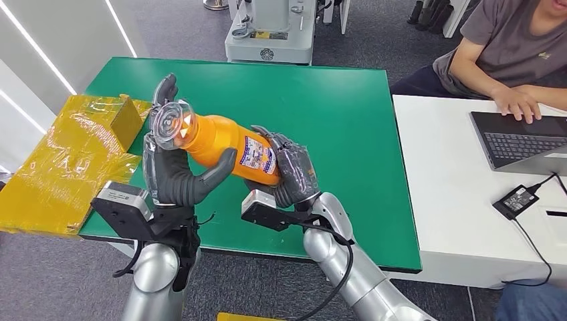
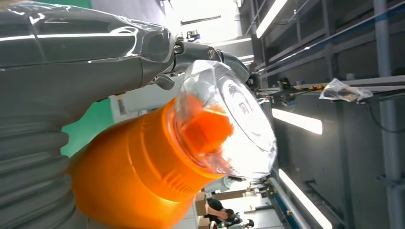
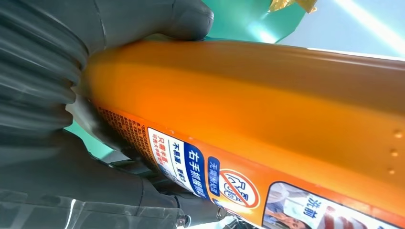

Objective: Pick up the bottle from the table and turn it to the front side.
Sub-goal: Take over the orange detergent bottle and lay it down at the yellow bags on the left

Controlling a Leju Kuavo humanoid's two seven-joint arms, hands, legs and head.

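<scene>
— Where is the orange bottle (image 1: pixel 224 142) being kept?

— It is being held clear above the green table (image 1: pixel 334 107), lying tilted between both hands; its clear cap (image 1: pixel 172 122) is being pointed toward the robot's left, and its labelled base end is being carried on the right.

— How are the fingers being set?

— The neck end is being cradled by the left hand (image 1: pixel 175 175); the thumb is being pressed under the bottle's body while a darker finger is being raised behind the cap; the fingers are being kept fairly wide around it. The label end is being gripped by the right hand (image 1: pixel 291 170); its fingers are being wrapped closely over the bottle.

— What else is being shown?

— A sheet of yellow wrapping (image 1: pixel 70 157) is being left lying over the table's left edge; at the adjoining white desk (image 1: pixel 448 194), a laptop (image 1: pixel 521 137) is being touched by a seated person (image 1: pixel 501 47); a black power adapter (image 1: pixel 516 199) is being left beside it.
</scene>
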